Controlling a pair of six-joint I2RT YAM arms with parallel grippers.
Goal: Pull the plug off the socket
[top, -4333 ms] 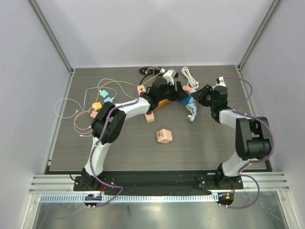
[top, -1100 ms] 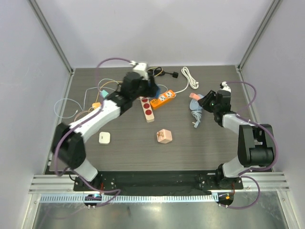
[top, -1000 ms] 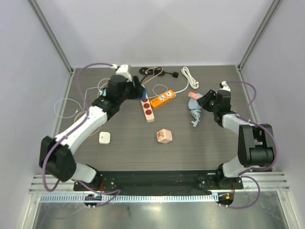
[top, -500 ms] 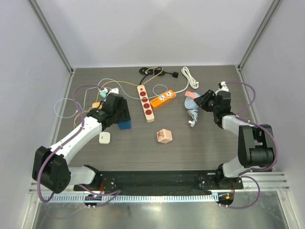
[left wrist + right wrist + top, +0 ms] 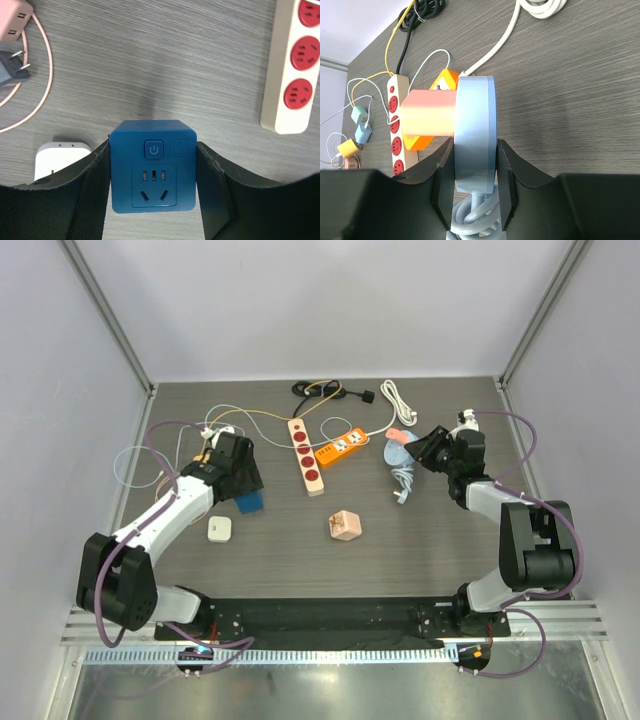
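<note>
**Counter stock: socket and power strip, held separately**

1. Blue cube socket [image 5: 152, 185]. Held in the left pincer [image 5: 153, 148], whose jaws stand fairly wide and press flat on the cube's two side faces. The face with the power button and pin holes is turned to the wrist camera. It is over the left part of the counter [image 5: 450, 550], just beside a white charger [image 5: 220, 529]. It does not touch the counter.

2. Pale blue power strip. A flat, round-edged body clamped edge-on in the right pincer [image 5: 475, 147], with the jaws partly closed on its two broad faces. A pink block [image 5: 427, 120] juts from one face, and a coiled grey cable [image 5: 470, 220] hangs below. It is at the right rear of the counter, well apart from the socket.

3. Beige power strip [image 5: 305, 455] with red outlets, lying between the two arms.

4. Orange power strip [image 5: 340, 447], just beside the beige one.

5. Pink cube socket [image 5: 344, 526], alone at the middle of the counter.

6. White coiled cable [image 5: 398, 400] and black cable [image 5: 320, 390], at the rear edge.
</note>
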